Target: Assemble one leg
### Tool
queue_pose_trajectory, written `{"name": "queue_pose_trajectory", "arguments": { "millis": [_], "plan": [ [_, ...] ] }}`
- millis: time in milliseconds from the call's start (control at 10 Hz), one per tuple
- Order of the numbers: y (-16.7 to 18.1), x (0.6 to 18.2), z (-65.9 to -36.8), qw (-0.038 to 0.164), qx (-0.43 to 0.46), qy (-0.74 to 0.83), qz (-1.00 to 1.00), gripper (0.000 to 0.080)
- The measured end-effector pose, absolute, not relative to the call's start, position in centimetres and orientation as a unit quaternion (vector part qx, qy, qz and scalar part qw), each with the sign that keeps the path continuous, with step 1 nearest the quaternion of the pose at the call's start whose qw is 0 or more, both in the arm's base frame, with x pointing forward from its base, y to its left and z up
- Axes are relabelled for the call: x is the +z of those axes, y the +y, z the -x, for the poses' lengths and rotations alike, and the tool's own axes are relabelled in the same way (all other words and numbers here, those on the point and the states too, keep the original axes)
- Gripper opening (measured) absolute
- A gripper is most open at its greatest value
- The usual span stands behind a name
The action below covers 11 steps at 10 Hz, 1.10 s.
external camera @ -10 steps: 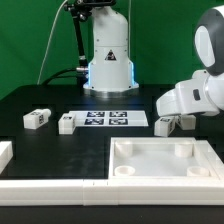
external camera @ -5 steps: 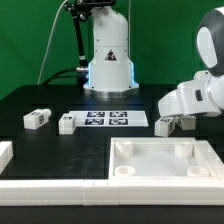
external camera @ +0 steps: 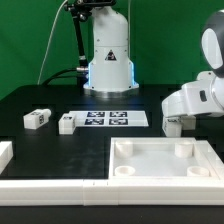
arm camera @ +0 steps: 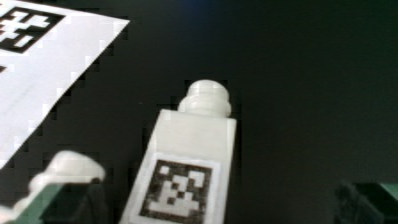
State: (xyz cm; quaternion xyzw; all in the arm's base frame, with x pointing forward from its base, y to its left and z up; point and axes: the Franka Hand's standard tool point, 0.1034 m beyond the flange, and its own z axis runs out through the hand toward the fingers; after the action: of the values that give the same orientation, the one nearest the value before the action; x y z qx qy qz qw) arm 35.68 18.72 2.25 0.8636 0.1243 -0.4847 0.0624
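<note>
In the wrist view a white leg (arm camera: 187, 150) with a rounded peg end and a black-and-white tag lies on the black table between my gripper's (arm camera: 217, 192) fingers. One fingertip (arm camera: 68, 172) is close beside it and the other (arm camera: 368, 196) stands well apart. The jaws are open and do not touch the leg. In the exterior view my gripper (external camera: 173, 126) is low over the table at the right and that leg shows below it. Two more legs (external camera: 36, 118) (external camera: 66, 123) lie at the exterior view's left.
The marker board (external camera: 106, 119) lies mid-table and its corner shows in the wrist view (arm camera: 45, 75). A large white tray-like panel (external camera: 160, 178) with a raised rim sits in front. Another white part (external camera: 5, 153) is at the left edge. The robot base (external camera: 108, 60) stands behind.
The arm has shifted only very slightly toward the exterior view's right. The leg still shows below the gripper.
</note>
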Motion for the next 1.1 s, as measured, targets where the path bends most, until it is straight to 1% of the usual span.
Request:
{"name": "queue_pose_trajectory", "arguments": {
  "millis": [300,600,1100],
  "plan": [
    [18.27,2.15,-35.09,0.064,-0.492,0.122,-0.859,0.0649],
    [18.01,1.58,-34.88,0.062,-0.491,0.122,-0.86,0.0649],
    [17.83,1.29,-34.66,0.062,-0.492,0.121,-0.86,0.0649]
  ]
}}
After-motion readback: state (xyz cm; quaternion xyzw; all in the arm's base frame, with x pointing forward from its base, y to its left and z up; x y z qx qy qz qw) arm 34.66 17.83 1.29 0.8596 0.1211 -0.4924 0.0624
